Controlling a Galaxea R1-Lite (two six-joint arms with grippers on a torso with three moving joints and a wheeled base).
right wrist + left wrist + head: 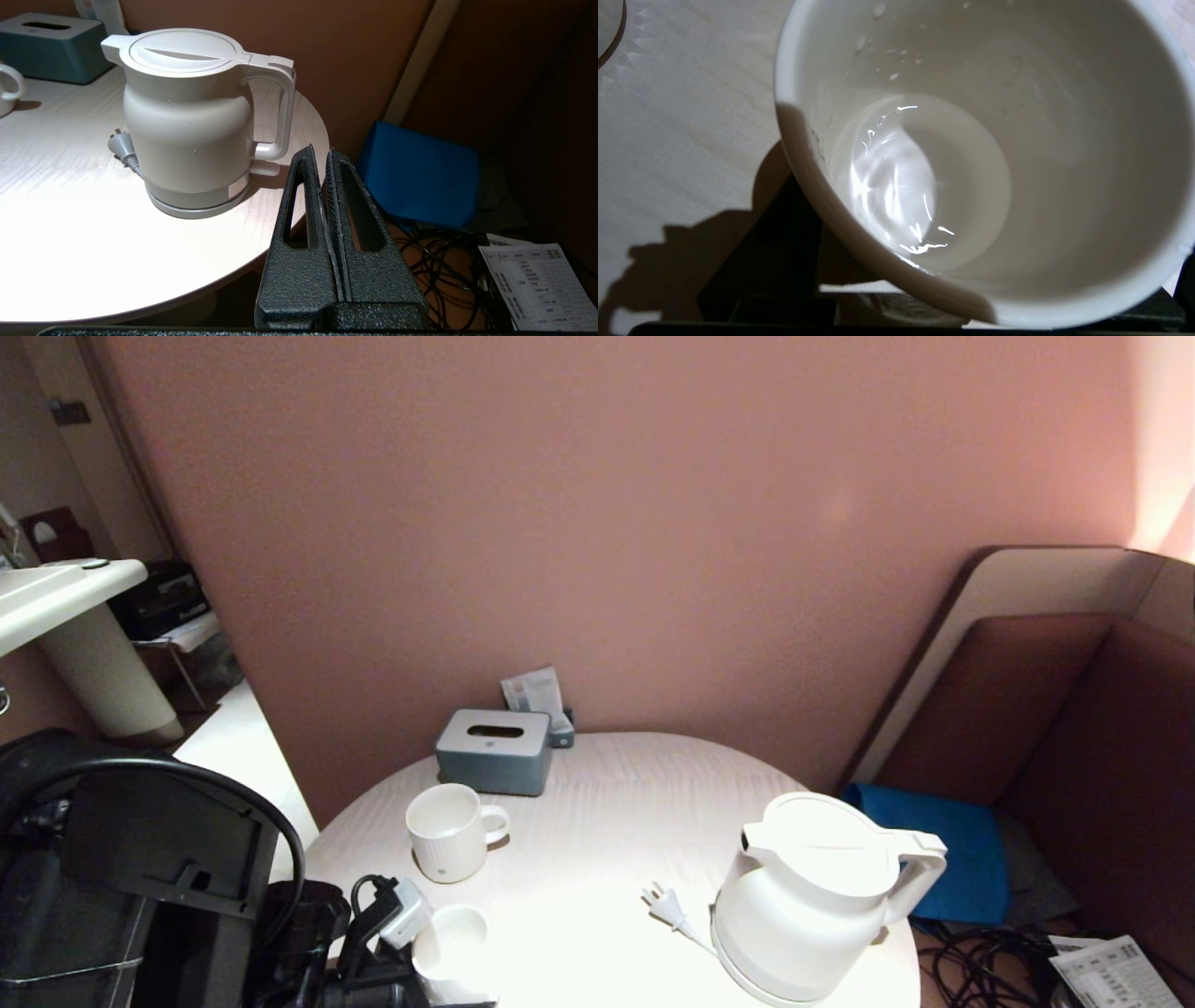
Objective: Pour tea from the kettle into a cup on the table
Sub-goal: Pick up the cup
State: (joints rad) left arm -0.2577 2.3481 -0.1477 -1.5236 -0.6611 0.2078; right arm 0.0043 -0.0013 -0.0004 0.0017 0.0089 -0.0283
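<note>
The white kettle stands on its base near the right front of the round white table, lid down, handle facing right. Its plug lies loose on the tabletop to its left. The plain white cup is at the table's front left edge, with a little clear liquid rippling in its bottom. My left gripper is shut on the cup, a dark finger against its wall. My right gripper is shut and empty, off the table's right edge, just short of the kettle's handle.
A ribbed white mug with a handle stands behind the cup. A grey tissue box sits at the back by the wall. A blue cushion and tangled black cables lie right of the table.
</note>
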